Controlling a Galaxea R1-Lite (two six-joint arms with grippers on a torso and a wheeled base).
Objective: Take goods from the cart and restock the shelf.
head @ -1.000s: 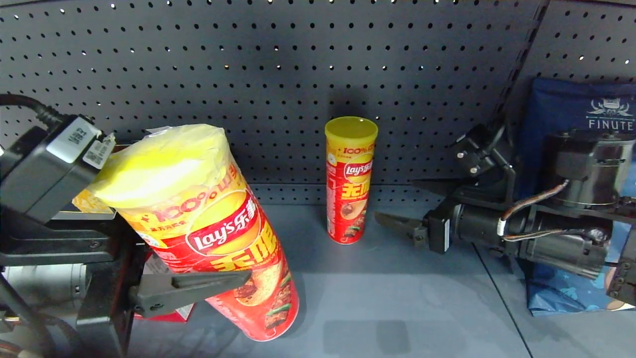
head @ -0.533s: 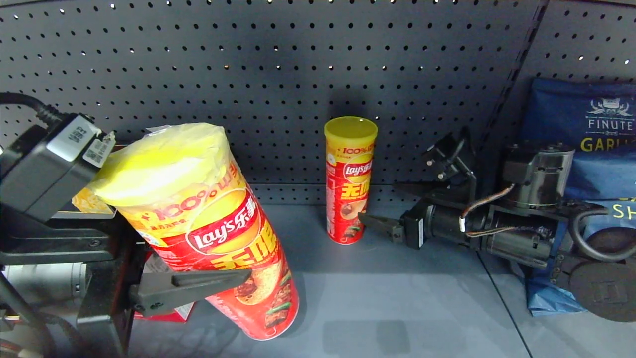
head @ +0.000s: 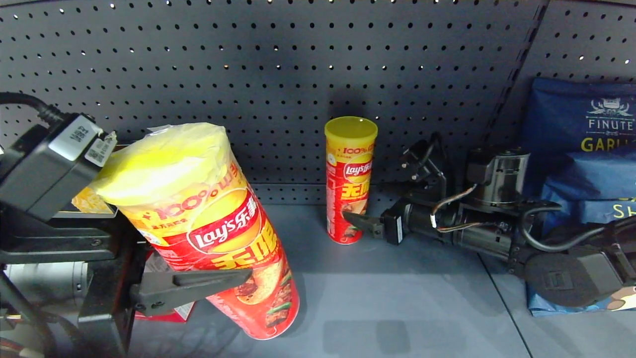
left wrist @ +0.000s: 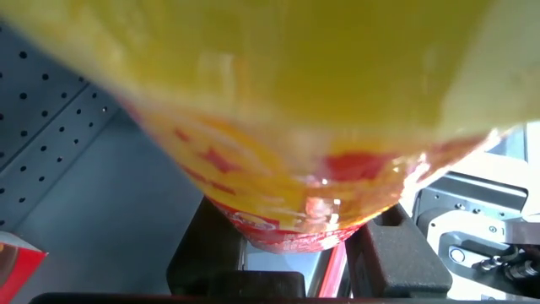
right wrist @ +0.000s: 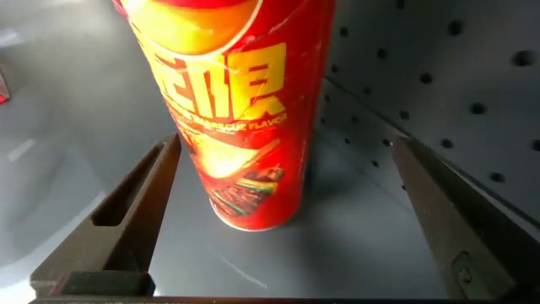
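Note:
My left gripper (head: 196, 278) is shut on a large red-and-yellow chip can (head: 208, 228), held tilted at the left of the shelf with its base close to the shelf floor. In the left wrist view this can (left wrist: 321, 127) takes up most of the frame. A second chip can (head: 350, 169) stands upright near the pegboard back. My right gripper (head: 365, 211) is open at this can's lower part. In the right wrist view the standing can (right wrist: 245, 110) sits between the fingers (right wrist: 139, 211), with a gap on each side.
The grey shelf floor (head: 397, 298) has free room in front of the standing can. Blue bags (head: 581, 129) fill the right bay beyond a slanted upright (head: 516, 69). A red box (head: 166, 311) lies under the left arm. The pegboard (head: 278, 64) closes the back.
The right arm has moved left along the shelf, bringing its open fingers from beside the standing can to either side of it. The left arm and its can have kept still.

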